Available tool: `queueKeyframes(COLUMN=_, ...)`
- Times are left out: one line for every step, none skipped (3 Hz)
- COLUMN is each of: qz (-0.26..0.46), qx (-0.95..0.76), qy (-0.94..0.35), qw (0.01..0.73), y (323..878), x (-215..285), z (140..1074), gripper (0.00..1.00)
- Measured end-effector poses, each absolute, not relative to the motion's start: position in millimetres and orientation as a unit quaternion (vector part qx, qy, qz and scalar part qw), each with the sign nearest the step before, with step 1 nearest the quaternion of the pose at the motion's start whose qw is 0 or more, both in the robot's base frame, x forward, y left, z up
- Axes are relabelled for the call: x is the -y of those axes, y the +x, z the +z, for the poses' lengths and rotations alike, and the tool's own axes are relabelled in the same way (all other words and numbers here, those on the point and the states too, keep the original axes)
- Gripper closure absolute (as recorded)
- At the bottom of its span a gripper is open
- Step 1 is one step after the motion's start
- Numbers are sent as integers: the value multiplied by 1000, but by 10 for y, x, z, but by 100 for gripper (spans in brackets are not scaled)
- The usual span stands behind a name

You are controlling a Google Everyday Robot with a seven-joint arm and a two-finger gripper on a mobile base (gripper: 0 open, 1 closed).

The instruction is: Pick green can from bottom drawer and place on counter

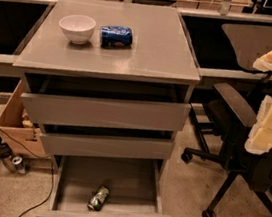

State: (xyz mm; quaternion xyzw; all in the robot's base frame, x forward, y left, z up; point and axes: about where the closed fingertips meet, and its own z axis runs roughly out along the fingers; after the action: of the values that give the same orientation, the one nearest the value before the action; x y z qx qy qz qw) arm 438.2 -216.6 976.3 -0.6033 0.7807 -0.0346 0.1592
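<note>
Down in the bottom drawer (121, 179), which stands pulled open toward me below the 2 shallower drawers (105, 112), the green can (98, 198) lies on its side, slanted, near the front wall and a little left of middle. At the right edge my gripper (271, 122) hangs above the office chair (232, 109), well apart from the drawers. It is fully open, and the can is plainly not in it.

I judge that I am at step 1, the reach, with the drawer already open. Next I must come left and down, clear of the drawer front above, and turn to close across the can's narrow width, since it may roll. Afterwards it goes up on the desk (154, 52), right of the bowl (77, 27) and blue can (116, 36).
</note>
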Motion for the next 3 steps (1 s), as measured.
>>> queueKeyframes(qz=-33, qx=-781, qy=-602, qw=161, y=4388, x=2161, z=9756, gripper=0)
queueKeyframes(qz=-29, qx=-785, qy=-597, qw=165, y=4411, x=2144, z=9726, gripper=0)
queueKeyframes(qz=9, qx=-807, qy=-565, qw=173, y=4422, x=2006, z=9513, gripper=0)
